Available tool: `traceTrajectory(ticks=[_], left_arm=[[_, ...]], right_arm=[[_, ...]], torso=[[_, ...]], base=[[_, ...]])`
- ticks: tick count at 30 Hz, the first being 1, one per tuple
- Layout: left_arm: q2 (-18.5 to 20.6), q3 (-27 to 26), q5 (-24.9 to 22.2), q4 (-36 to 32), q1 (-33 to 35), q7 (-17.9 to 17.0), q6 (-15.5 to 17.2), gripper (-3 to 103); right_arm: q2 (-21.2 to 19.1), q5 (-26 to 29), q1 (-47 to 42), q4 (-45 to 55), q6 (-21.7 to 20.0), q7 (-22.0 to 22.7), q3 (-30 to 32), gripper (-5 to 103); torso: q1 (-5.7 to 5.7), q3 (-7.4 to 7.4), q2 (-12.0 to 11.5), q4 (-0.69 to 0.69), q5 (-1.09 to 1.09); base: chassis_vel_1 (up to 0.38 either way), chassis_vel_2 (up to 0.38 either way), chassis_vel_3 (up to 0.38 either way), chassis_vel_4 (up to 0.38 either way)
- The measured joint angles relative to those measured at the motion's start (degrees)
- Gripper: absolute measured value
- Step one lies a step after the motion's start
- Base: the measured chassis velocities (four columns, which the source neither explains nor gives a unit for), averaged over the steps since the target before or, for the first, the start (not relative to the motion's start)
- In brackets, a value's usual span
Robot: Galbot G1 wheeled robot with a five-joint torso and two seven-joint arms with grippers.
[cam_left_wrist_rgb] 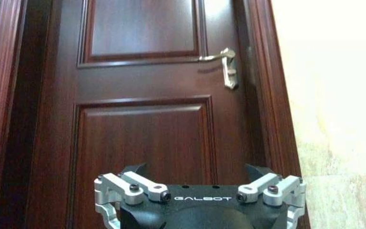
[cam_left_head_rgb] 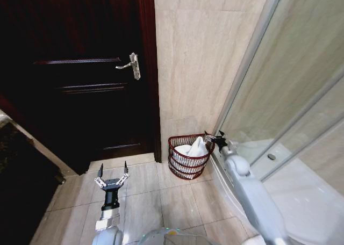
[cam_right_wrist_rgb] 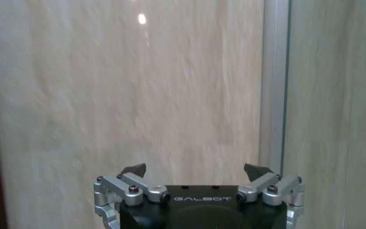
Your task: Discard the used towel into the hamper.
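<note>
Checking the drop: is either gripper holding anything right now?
Nothing. Both grippers, left and right, are open; the towel lies in the hamper.

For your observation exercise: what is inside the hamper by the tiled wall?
A white towel lies bunched inside the hamper, its peak rising above the rim. The towel and the basket's wall hide whatever may lie beneath it.

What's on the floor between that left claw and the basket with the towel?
Nothing: in the head view, bare floor tiles separate the open left claw from the hamper.
</note>
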Motion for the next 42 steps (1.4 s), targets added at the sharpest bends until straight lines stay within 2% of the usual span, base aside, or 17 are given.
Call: traceTrajectory(ticks=[1, 3, 5, 7, 13, 14, 17, 18, 23, 26, 27, 28, 34, 42], left_arm=[[0.0, 0.2, -0.6, -0.7, 0.6, 0.0, 1.3, 100], [0.0, 0.2, -1.1, -1.5, 1.2, 0.0, 2.8, 100], [0.0, 0.2, -1.2, -1.6, 1.2, -0.1, 3.0, 100], [0.0, 0.2, -1.9, -2.8, 1.8, 0.0, 4.5, 100], [0.0, 0.5, -4.6, -4.8, 2.1, 0.8, 7.0, 100], [0.0, 0.5, -5.7, -5.3, 1.6, 0.6, 8.5, 100], [0.0, 0.5, -7.8, -5.9, 1.1, 1.3, 10.3, 100], [0.0, 0.5, -9.3, -6.1, 0.6, 2.6, 11.5, 100], [0.1, 0.3, -10.4, -6.2, -0.1, 4.2, 13.1, 100], [1.4, 0.5, -10.4, -6.2, -0.5, 4.1, 15.9, 100], [1.4, 0.5, -10.4, -6.2, -0.5, 4.1, 15.9, 100], [2.7, 0.4, -11.0, -6.2, -1.2, 4.2, 17.5, 100], [5.2, 0.4, -13.0, -6.8, -2.7, 5.6, 17.5, 100], [5.1, 0.7, -11.9, -8.8, -2.9, 6.2, 18.4, 100]], right_arm=[[1.1, -1.3, -4.0, 3.5, 2.4, -0.3, 1.3, 100], [2.5, -2.2, -8.8, 7.2, 4.8, -1.2, 3.2, 100], [2.9, -2.4, -10.1, 8.0, 5.4, -1.4, 3.7, 100], [4.5, -3.6, -16.7, 10.8, 9.7, -1.7, 6.0, 100], [5.4, -4.1, -25.2, 15.5, 12.4, -3.3, 9.4, 100], [6.2, -4.6, -28.5, 18.1, 13.2, -3.6, 10.8, 100], [8.2, -5.6, -31.7, 21.0, 14.1, -3.6, 11.8, 100], [10.3, -6.6, -33.3, 22.6, 14.2, -3.1, 12.3, 100], [14.3, -9.3, -35.4, 24.6, 14.3, -2.6, 12.3, 100], [16.5, -11.5, -36.0, 25.9, 14.3, -1.9, 11.7, 100], [16.5, -11.5, -36.0, 25.9, 14.3, -1.9, 11.7, 100], [17.5, -13.0, -36.2, 26.4, 14.3, -1.6, 11.5, 100], [19.7, -14.4, -38.4, 27.1, 15.2, -1.1, 10.3, 100], [21.7, -16.1, -40.9, 27.0, 18.6, -0.9, 9.6, 100]], torso=[[0.00, 0.00, 0.0, 0.00, 0.01], [0.00, 0.00, 0.0, 0.01, 0.02], [0.00, 0.00, 0.0, 0.01, 0.01], [0.00, 0.01, 0.0, 0.00, 0.02], [0.00, 0.00, 0.0, 0.00, 0.01], [0.00, 0.00, 0.0, 0.00, 0.01], [0.00, 0.01, 0.0, 0.00, 0.01], [0.00, 0.01, 0.0, 0.00, 0.01], [0.00, 0.01, 0.0, 0.00, 0.00], [0.00, 0.01, 0.0, 0.00, 0.00], [0.00, 0.01, 0.0, 0.00, 0.00], [0.01, 0.01, 0.0, 0.01, -0.01], [0.01, 0.01, 0.0, 0.00, 0.01], [0.01, 0.01, 0.0, 0.00, 0.01]], base=[[0.000, 0.000, 0.000, 0.000], [0.000, 0.000, 0.000, 0.000], [0.000, 0.000, 0.000, 0.000], [0.000, 0.000, 0.000, 0.000], [0.000, 0.000, 0.000, 0.000], [0.000, 0.000, 0.000, 0.000], [0.000, 0.000, 0.000, 0.000], [0.000, 0.000, 0.000, 0.000], [0.000, 0.000, 0.000, 0.000], [0.000, 0.000, 0.000, 0.000], [0.000, 0.000, 0.000, 0.000], [0.000, 0.000, 0.000, 0.000], [0.000, 0.000, 0.000, 0.000], [0.000, 0.000, 0.000, 0.000]])
